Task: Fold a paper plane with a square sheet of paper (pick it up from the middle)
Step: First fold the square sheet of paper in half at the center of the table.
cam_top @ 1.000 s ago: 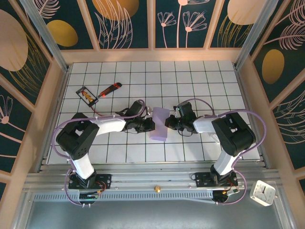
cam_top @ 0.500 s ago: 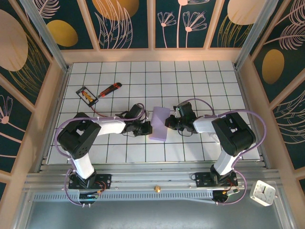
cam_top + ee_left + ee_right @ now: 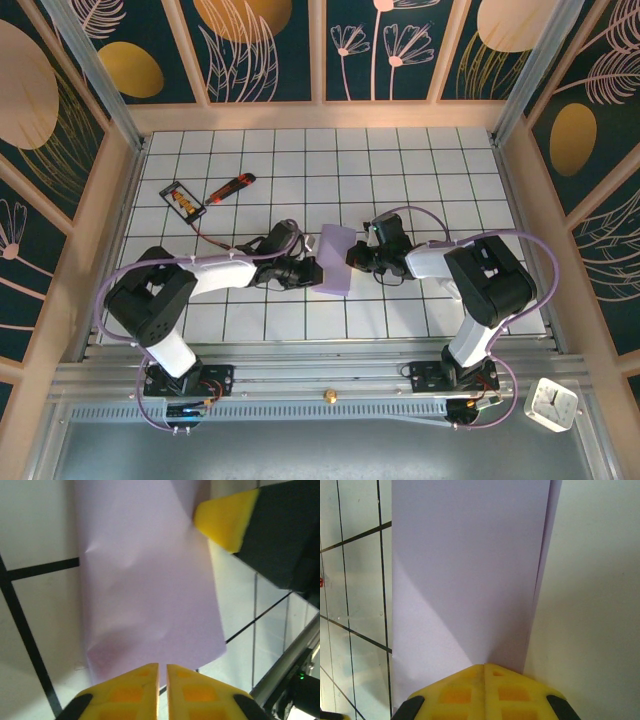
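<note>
The square sheet of paper lies folded into a narrow pale lavender rectangle in the middle of the tiled table. My left gripper is shut, with a hairline slit between its fingers, and its tip meets the sheet's left edge. In the left wrist view the paper spreads out ahead of the left gripper, slightly dented. My right gripper is shut, its tip on the sheet's right edge. In the right wrist view the right gripper rests on the doubled paper. Its yellow fingertip touches the sheet's right edge.
A red-orange utility knife and a small black-framed card lie at the back left of the table. Wooden frame walls close in the table's sides and back. A white clock sits off the table at the near right.
My left arm's elbow has swung out to the left, and its gripper has slid a little nearer along the paper's left edge. The right arm has held still.
</note>
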